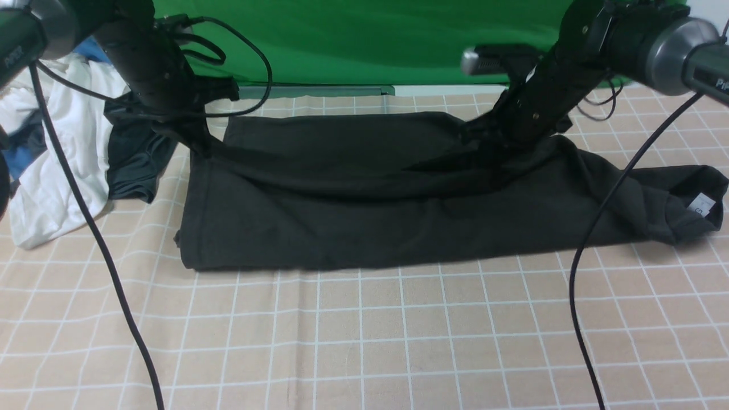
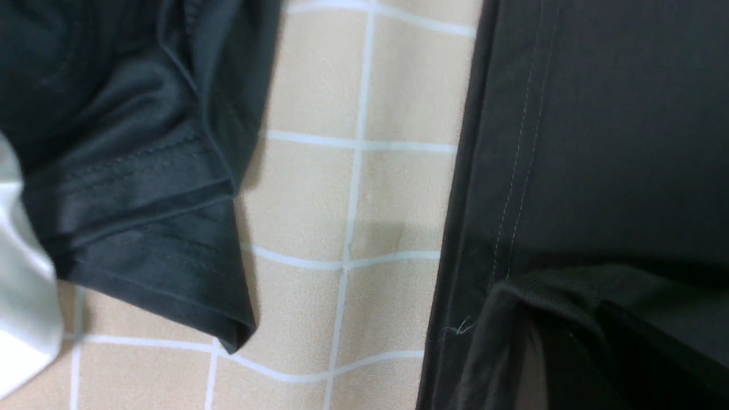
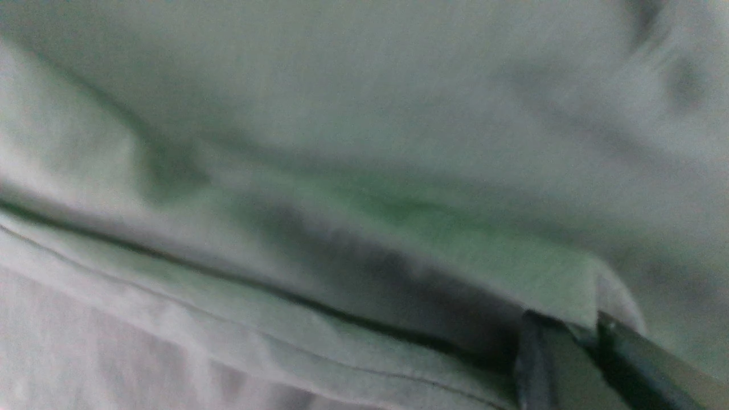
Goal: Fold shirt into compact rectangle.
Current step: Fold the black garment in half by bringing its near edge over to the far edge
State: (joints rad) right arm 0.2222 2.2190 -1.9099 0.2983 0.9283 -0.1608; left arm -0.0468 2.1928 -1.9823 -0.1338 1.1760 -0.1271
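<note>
Shirt [image 1: 364, 210] of black cotton lies as a long folded band across the checked tablecloth [image 1: 364, 341]. Its length runs left to right, and the collar end with its white neck label [image 1: 701, 206] is out at my right.

My left gripper [image 1: 200, 147] is raised above the band's left end with its jaws closed on the cloth. In the left wrist view a lip of the black fabric curls up at the gripper, next to the stitched hem [image 2: 524, 171].

My right gripper [image 1: 484, 149] is over the band, right of the middle, pinching a fold. The right wrist view is blurred and washed pale, but it shows cloth caught between the fingertips [image 3: 541, 364].

Off the left end lies a smaller dark garment [image 1: 134, 165], with bare tablecloth between it and the shirt. A white garment [image 1: 51, 188] lies against it on its outer side. A green backdrop [image 1: 364, 40] hangs behind the table.
</note>
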